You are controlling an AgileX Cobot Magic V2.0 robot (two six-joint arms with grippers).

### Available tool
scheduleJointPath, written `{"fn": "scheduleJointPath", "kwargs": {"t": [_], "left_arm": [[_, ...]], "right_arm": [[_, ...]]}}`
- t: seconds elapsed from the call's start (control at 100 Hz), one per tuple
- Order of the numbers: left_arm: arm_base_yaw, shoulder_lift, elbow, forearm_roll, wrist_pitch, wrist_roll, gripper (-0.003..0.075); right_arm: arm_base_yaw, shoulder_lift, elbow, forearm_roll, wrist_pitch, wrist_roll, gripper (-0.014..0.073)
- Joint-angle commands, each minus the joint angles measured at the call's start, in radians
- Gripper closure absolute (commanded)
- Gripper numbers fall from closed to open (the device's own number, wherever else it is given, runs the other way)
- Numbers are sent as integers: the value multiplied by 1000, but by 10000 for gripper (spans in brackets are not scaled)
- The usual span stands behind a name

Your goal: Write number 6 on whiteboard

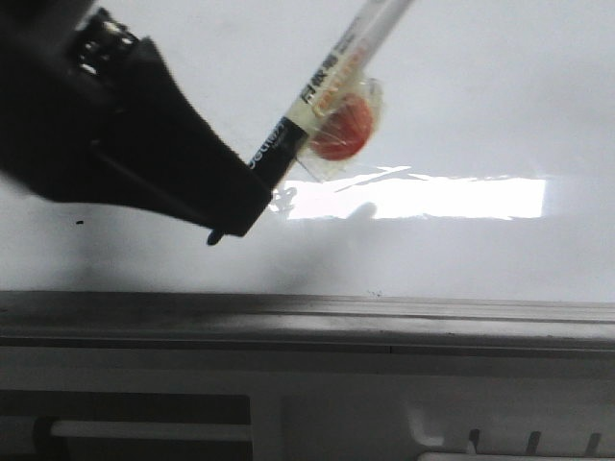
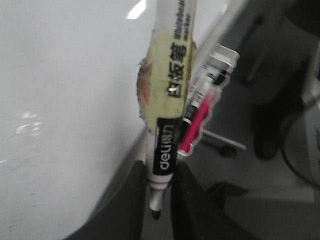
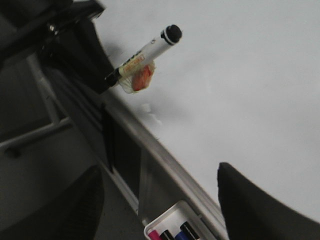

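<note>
The left gripper [image 1: 226, 216] was clamped on a taped whiteboard marker [image 1: 332, 82] at the upper left of the front frame, tip well away from the whiteboard [image 1: 461, 106]. The right gripper [image 3: 160, 200] stood with its fingers apart near the board's lower rail [image 3: 165, 160]. No number 6 was visible on the board.
</note>
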Motion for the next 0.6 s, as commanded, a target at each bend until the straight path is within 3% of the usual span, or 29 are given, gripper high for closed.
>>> {"fn": "scheduleJointPath", "kwargs": {"t": [0.0,0.25,0.59], "left_arm": [[-10,-73,-32,-20,103,193,739],[-10,-152,-32,-20,66,297,739],[-10,-149,-32,-20,85,309,739]], "right_arm": [[65,63,-39,22,-39,-86,157],[238,243,-46,80,-336,-86,157],[444,442,-95,81,-519,-86,157]]}}
